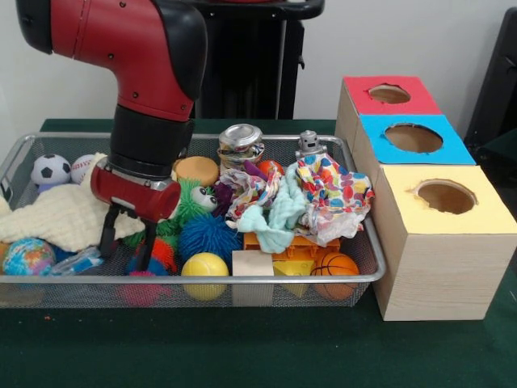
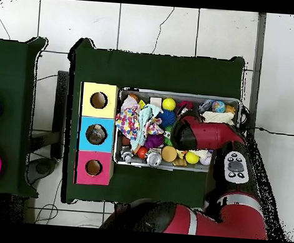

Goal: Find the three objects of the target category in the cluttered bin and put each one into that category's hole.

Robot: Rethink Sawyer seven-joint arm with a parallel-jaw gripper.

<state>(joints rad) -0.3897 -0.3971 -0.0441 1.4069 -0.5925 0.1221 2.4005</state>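
Observation:
A wire mesh bin holds a heap of toys. Balls among them are a soccer ball, a baseball, a globe ball, a yellow ball and a basketball. My gripper hangs low in the bin's left part, open. Its two black fingers are spread above the edge of a cream cloth and a red-green spiky toy, with nothing between them. In the overhead view the arm hides the gripper. The yellow ball and globe ball show there.
Beside the bin stand three boxes with round holes on top: red, blue, yellow. Also in the bin are a crushed can, a small robot figure, a patterned cloth, a blue spiky ball and a wooden block.

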